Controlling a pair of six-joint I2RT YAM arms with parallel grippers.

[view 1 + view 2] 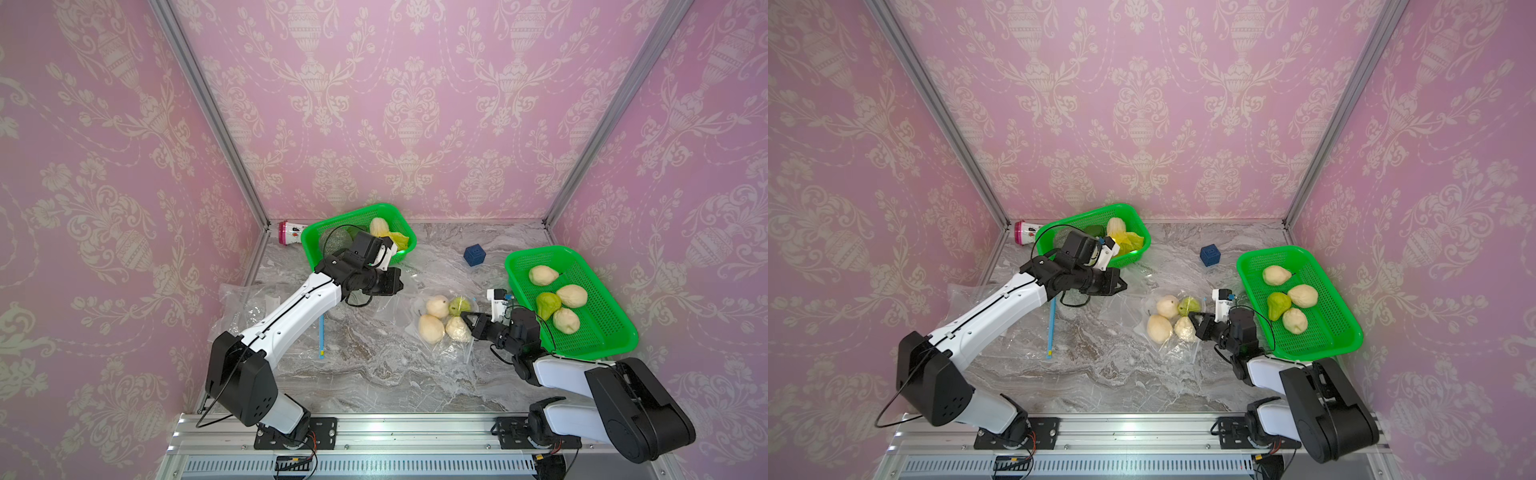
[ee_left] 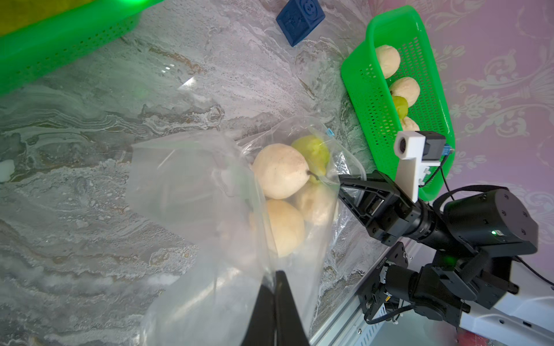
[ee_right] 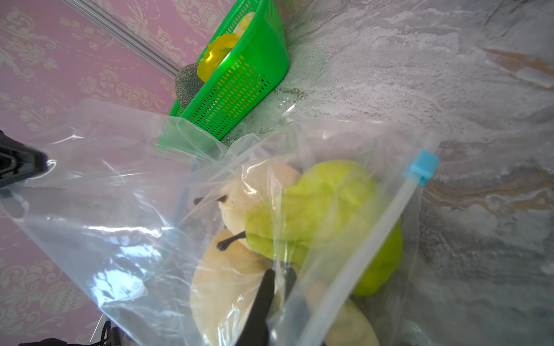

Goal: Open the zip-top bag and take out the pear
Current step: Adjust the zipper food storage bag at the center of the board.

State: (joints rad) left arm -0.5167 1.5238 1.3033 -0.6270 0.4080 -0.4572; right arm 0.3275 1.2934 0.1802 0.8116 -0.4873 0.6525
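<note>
The grey marble table [image 1: 374,374] fills the floor of the pink-papered booth, and both arms reach in over it from the near rail. On the right side sits a green basket [image 1: 594,307] with three pale pears and one green one in it. A second green basket [image 1: 345,220] stands at the far left, behind the left arm's wrist.

The zip-top bag [image 2: 192,185] lies in the middle of the table, just left of the right-hand basket, and it is pulled between the two arms. The left gripper [image 2: 274,274] is closed, pinching the clear plastic at the bag's left end. The right gripper [image 2: 340,182] is also clamped tight on the plastic, at the bag's right edge beside the zip track.

The pears are inside the bag, bunched at its right end: a pale pear [image 1: 437,306] and a green pear [image 1: 459,306] on the far side, two more pale ones near them. The right wrist view shows film over all the fruit, and I cannot tell how far the mouth is open.

A crumpled clear bag [image 1: 237,299] lies at the left edge, a blue strip [image 1: 321,336] beside the left arm. A dark blue cube [image 1: 474,254] sits between the baskets. The bag's small blue slider [image 3: 422,166] is at one end of the zip track.
</note>
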